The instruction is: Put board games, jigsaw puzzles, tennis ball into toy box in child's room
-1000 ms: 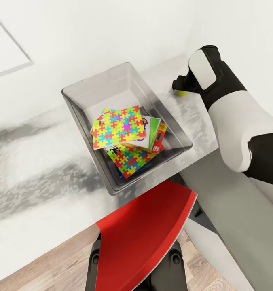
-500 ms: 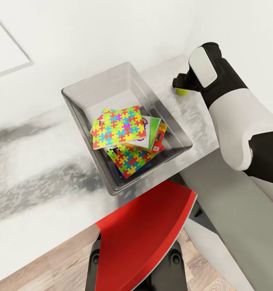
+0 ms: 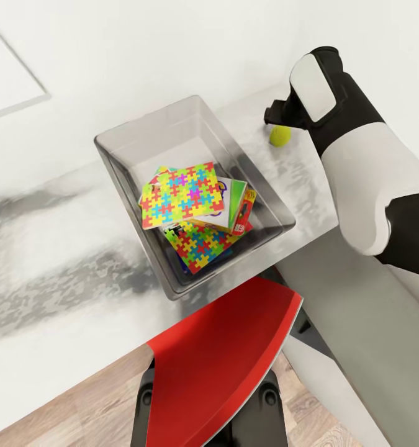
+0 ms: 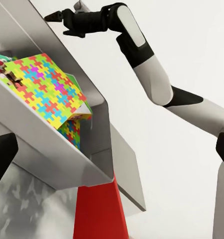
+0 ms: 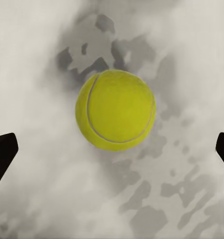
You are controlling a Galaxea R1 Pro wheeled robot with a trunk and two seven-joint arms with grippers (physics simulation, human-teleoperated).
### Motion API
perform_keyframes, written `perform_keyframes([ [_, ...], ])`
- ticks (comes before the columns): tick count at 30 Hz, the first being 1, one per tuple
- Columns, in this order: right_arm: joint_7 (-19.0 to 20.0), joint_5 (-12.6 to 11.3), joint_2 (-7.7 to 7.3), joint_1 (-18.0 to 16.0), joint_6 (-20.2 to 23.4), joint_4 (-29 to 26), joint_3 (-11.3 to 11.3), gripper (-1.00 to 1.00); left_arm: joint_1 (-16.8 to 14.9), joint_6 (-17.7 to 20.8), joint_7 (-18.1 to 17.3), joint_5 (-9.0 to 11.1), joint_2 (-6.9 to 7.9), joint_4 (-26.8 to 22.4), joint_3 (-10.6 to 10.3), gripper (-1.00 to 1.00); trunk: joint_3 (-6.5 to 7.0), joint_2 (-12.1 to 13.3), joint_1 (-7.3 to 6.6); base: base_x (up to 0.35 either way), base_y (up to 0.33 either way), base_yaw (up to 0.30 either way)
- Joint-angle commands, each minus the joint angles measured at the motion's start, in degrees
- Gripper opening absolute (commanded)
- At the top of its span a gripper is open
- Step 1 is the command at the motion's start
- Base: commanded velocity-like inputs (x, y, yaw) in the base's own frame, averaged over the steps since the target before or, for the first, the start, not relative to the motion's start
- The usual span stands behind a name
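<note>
1. The toy box [image 3: 117,162] sits on the white counter [image 3: 60,347], close to the wall.
2. Inside it, one jigsaw puzzle [image 3: 180,195] lies on top of the pile, tilted; the second puzzle [image 3: 200,243] lies lower, toward the near end of the box.
3. Board games are stacked between and beside the puzzles; a green-edged game [image 3: 236,202] and a red-edged game [image 3: 249,208] lean against the box's right wall.
4. The tennis ball [image 3: 280,135] rests on the counter to the right of the box, outside it, near the wall.
5. The right gripper [image 3: 272,121] hangs just above the ball; in the right wrist view its fingers [image 5: 3,155] are spread wide on either side of the ball [image 5: 115,109], not touching it.
6. In the left wrist view, a dark finger [image 4: 1,158] shows at each side edge; that pair is spread wide.
7. A red chair back [image 3: 225,363] stands at the counter's near edge.
</note>
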Motion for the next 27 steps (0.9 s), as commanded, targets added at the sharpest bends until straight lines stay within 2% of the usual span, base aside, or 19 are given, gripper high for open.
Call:
perform_keyframes([
  [1,-0.6,-0.6,-0.04,-0.2,0.1,0.0,0.3,1.00,0.0,0.6,-0.2,0.0,0.03,0.0,0.0,1.00,-0.10,-0.1,0.03,0.000,0.000,0.000],
  [27,-0.8,-0.6,-0.12,-0.7,0.0,0.0,0.3,1.00,0.0,0.6,-0.2,0.0,0.03,0.0,-0.1,1.00,-1.62,-0.1,0.03,0.000,0.000,0.000],
])
